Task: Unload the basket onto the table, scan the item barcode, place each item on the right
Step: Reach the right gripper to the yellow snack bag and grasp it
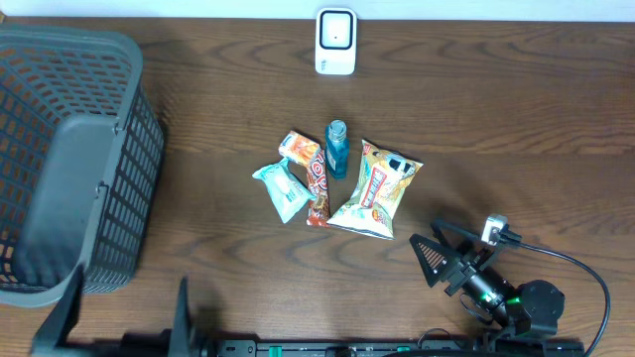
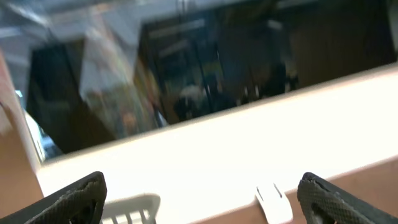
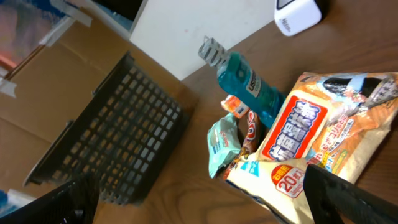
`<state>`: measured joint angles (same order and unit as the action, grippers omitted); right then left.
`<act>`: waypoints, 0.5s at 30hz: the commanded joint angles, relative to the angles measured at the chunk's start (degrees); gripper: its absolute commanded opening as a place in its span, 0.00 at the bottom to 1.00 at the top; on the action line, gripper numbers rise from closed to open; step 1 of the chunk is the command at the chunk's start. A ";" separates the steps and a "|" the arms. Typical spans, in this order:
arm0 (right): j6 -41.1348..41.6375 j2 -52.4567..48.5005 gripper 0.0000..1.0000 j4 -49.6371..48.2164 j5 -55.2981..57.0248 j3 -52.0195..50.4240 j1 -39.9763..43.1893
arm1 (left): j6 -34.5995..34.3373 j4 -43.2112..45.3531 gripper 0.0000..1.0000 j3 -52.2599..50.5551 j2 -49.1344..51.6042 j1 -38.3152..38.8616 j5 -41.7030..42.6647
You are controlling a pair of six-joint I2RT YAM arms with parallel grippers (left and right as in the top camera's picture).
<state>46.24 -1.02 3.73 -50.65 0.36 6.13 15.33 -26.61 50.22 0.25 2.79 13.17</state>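
Left gripper (image 2: pixel 202 204) fingers wide apart — holding nothing, right gripper (image 3: pixel 206 205) fingers spread wide, empty, near snack bag (image 3: pixel 323 134).

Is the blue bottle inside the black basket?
No, the blue bottle lies on the table among the snack packets, well apart from the basket.

The overhead view is sharp and evenly lit from above. The dark wood counter (image 1: pixel 516 109) shows only faint, short shadows, and the white scanner (image 1: pixel 335 42) is close to overexposed. The left wrist view is badly blurred, with a washed-out bright band below dark, smeared reflections. The right wrist view is tilted and slightly soft, with mild sheen on the snack bag (image 3: pixel 323 137).
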 commanded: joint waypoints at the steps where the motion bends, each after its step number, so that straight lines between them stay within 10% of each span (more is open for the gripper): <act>1: -6.82 0.26 0.99 0.44 -4.76 -0.04 -0.13 | 0.90 0.66 0.98 -7.69 0.07 0.13 0.26; 15: -5.99 -0.26 0.99 0.61 -0.39 2.91 -0.13 | 0.90 4.42 0.98 -17.42 -0.11 0.20 5.68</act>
<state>39.77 -1.02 3.62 -54.13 0.51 6.13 15.33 -22.55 33.10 0.32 2.79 17.82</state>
